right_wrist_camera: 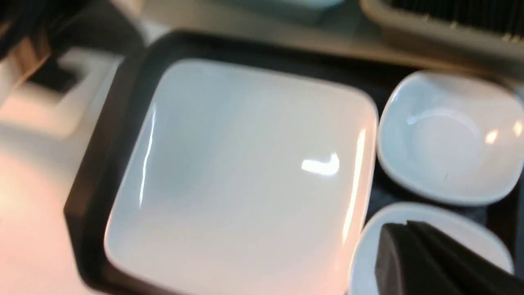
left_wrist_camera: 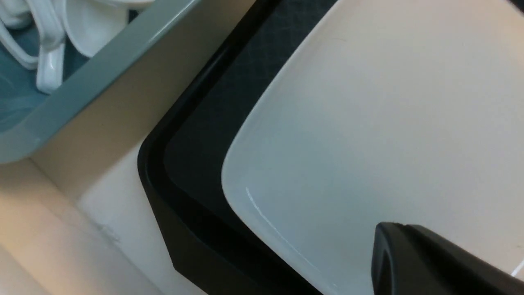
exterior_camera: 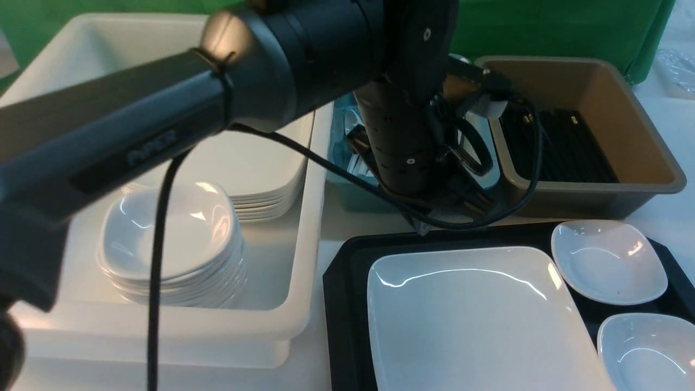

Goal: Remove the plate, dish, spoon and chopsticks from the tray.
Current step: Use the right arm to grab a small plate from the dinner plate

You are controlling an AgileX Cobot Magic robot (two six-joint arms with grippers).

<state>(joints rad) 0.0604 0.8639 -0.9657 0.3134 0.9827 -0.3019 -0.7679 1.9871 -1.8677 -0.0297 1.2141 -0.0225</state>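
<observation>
The large white plate (exterior_camera: pixel 478 320) lies on the black tray (exterior_camera: pixel 347 271), with two small white dishes to its right, a far dish (exterior_camera: pixel 608 263) and a near dish (exterior_camera: pixel 646 353). My left gripper (exterior_camera: pixel 422 228) hangs at the tray's far edge. In the left wrist view it (left_wrist_camera: pixel 403 226) is shut and empty well above the plate (left_wrist_camera: pixel 368 123). My right gripper (right_wrist_camera: pixel 406 223) is shut with nothing in it, over the near dish (right_wrist_camera: pixel 364 266); the front view does not show it. No spoon or chopsticks show on the tray.
A white tub (exterior_camera: pixel 304 228) on the left holds stacked plates and dishes. Behind my left arm a blue tub (left_wrist_camera: pixel 82 86) holds white spoons (left_wrist_camera: pixel 49 53). A brown tub (exterior_camera: pixel 640 141) at the back right holds black chopsticks (exterior_camera: pixel 564 146). My left arm blocks much of the front view.
</observation>
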